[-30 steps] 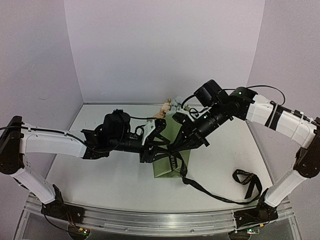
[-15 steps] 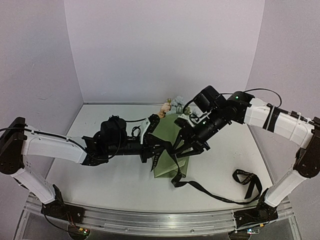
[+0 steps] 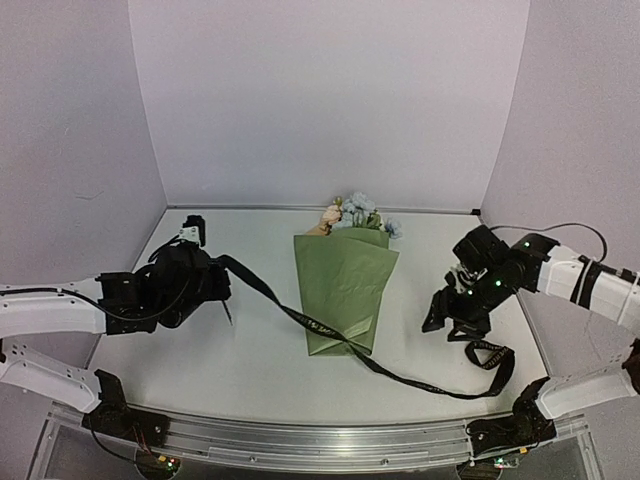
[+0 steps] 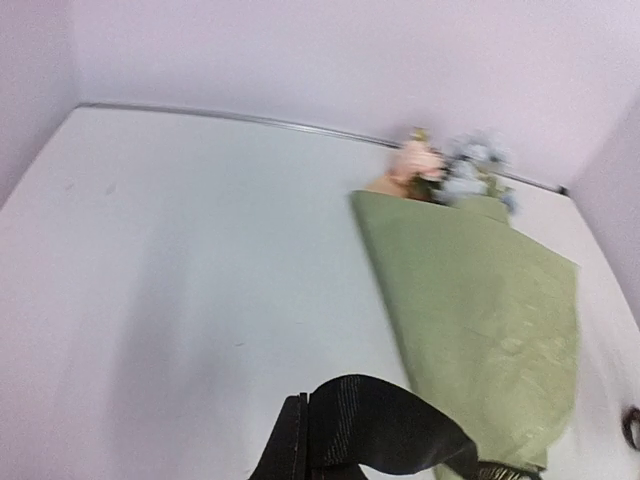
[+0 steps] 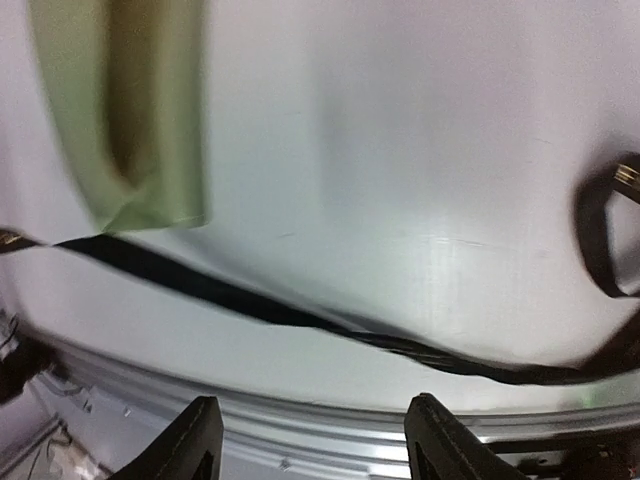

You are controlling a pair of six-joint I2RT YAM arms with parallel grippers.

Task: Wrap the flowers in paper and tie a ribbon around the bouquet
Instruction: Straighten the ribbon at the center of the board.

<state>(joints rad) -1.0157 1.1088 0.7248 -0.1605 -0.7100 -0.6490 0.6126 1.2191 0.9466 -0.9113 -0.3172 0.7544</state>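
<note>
left gripper (image 3: 212,284): pressed together on one end of the ribbon (image 3: 310,322), holding it off the table (image 3: 250,365) at the left.
right gripper (image 5: 318,440): fingers spread with nothing between them; it hangs low over the table, right of the bouquet (image 3: 345,285).
ribbon: runs in a loose curve from the left grip down across the bouquet's narrow end, then lies slack along the near table to a loose coil by the right gripper. I cannot tell whether it goes round the cone or only lies over it.
bouquet: lies mid-table, flowers (image 3: 355,212) at the far end, paper (image 3: 340,265) folded in a cone. Nothing pins it.
risk, drag: only one end is held, so more pull from the left would likely slide or swing the unpinned bouquet.
risk, unwrap: the paper is kept shut by its own fold; a tug at the narrow end could spring it open.
risk, slip-off: the ribbon sits close to the tip and could ride off it under tension.
risk, regrasp: the slack lies flat and the coil is twisted, so the right fingers may miss it or take two layers.
</note>
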